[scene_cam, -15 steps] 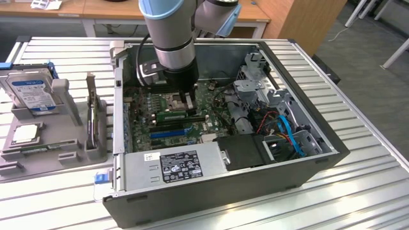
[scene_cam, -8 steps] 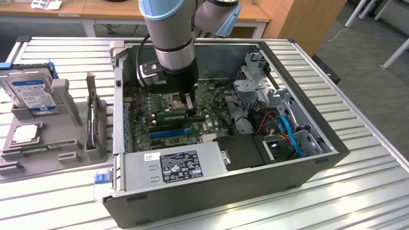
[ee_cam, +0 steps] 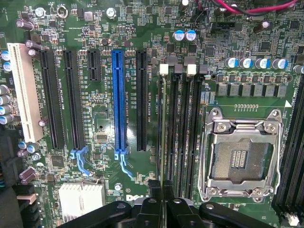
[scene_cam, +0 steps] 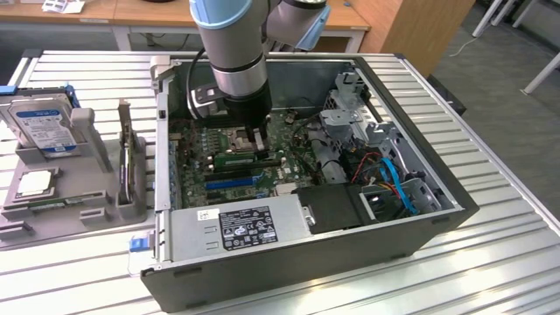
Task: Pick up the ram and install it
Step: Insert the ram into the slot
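Observation:
The ram (ee_cam: 163,128) is a thin green stick seen edge-on, standing along the black memory slot (ee_cam: 172,123) nearest the long blue slot (ee_cam: 119,104). Its near end runs in between my fingertips. My gripper (ee_cam: 161,187) is shut on that end. In the exterior view my gripper (scene_cam: 257,149) reaches down into the open computer case (scene_cam: 420,223), at one end of the ram (scene_cam: 235,158), which lies low over the motherboard. Whether the ram sits fully in the slot I cannot tell.
The empty CPU socket (ee_cam: 240,159) lies beside the memory slots. A power supply (scene_cam: 236,226) and blue cables (scene_cam: 394,177) fill the case's near side. Left of the case, a grey tray (scene_cam: 26,223) holds a hard drive (scene_cam: 44,128) and an upright card (scene_cam: 127,164).

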